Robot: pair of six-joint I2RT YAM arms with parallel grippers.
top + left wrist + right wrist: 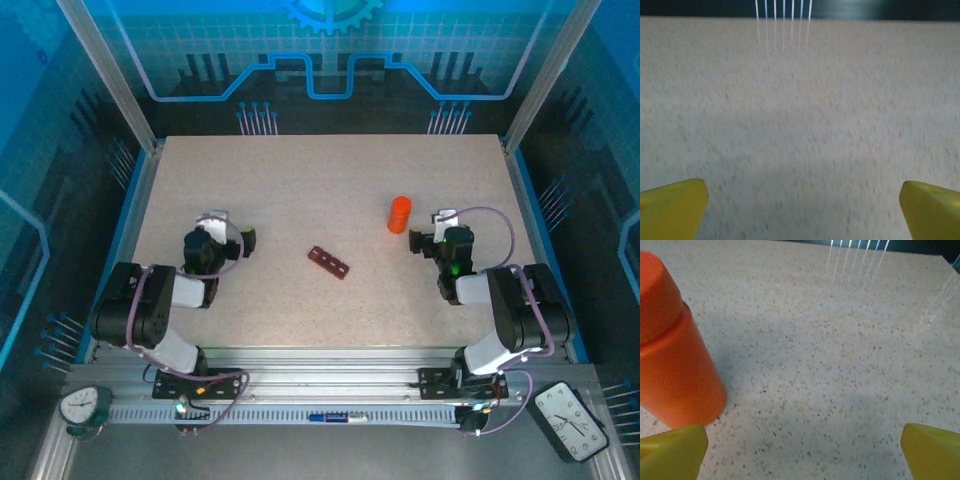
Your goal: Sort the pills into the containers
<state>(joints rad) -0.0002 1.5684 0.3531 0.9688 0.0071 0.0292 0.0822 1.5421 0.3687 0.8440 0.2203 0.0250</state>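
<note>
From above, the containers (pixel 329 262) lie mid-frame on the worktop (pixel 300 170), with the bottle (pixel 399 214) to their upper right.

Left wrist: the left hand (pixel 802 205) is spread wide over blurred worktop.

Right wrist: the right hand (pixel 802 450) is spread wide, and the bottle at the left edge seems just clear of it.

Even blue-tinged light, soft wrist-view blur
</note>
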